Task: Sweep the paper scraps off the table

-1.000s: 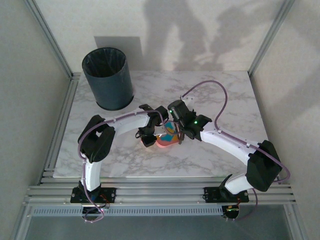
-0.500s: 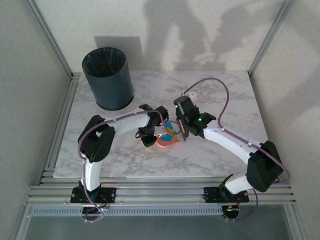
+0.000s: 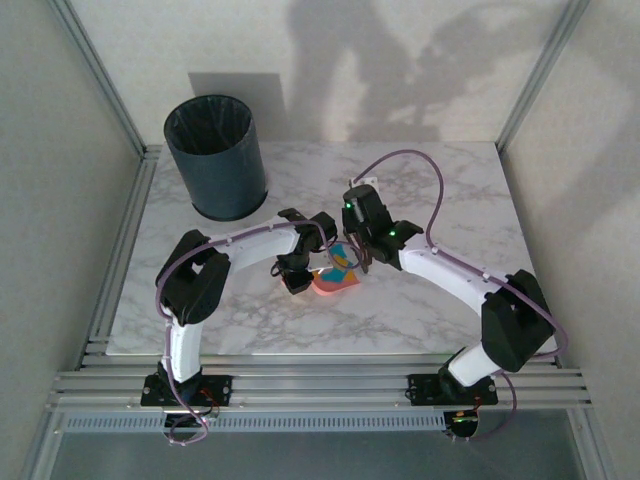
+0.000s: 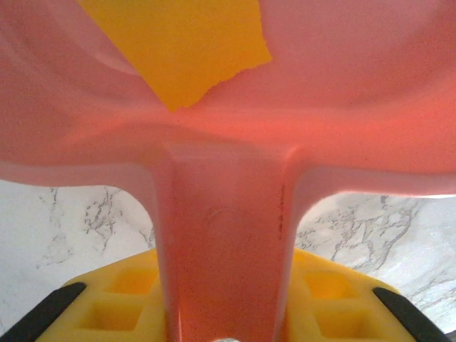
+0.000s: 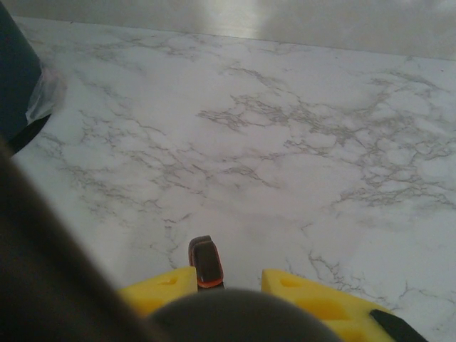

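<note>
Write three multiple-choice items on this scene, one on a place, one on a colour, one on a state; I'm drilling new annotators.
1. Where on the table is the bin? A near-right corner B far-left corner C centre
2. What colour is the scrap in the dustpan? A green B white C orange-yellow
3. The left gripper is: A shut on the dustpan's handle B open over the bin C open on the table
B, top view shows it far left; C, orange-yellow against pink; A, the handle runs between its fingers.
</note>
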You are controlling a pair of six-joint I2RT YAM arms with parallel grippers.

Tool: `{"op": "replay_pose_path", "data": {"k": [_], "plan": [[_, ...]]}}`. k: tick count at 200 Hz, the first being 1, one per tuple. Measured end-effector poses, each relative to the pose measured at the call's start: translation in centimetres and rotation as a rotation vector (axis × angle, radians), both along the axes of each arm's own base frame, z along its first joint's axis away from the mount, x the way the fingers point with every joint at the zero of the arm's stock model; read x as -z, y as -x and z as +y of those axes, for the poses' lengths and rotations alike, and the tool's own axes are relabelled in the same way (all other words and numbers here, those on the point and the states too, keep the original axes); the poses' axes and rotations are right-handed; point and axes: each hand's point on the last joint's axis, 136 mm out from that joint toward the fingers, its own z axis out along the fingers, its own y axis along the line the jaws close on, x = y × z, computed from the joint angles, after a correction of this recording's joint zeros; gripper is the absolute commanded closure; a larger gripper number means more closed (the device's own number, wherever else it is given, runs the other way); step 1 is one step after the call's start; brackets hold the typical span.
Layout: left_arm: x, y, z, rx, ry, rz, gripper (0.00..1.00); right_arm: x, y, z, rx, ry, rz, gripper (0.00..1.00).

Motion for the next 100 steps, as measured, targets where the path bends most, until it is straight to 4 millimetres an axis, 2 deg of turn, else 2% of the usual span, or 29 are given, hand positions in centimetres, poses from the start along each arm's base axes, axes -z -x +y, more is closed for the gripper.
{"op": "replay_pose_path", "data": {"k": [100], "plan": [[0.0, 0.0, 0.0, 0.000, 0.000, 0.000, 0.96, 0.1, 0.9, 1.8, -0.065, -0.059, 0.030, 1.00]]}}
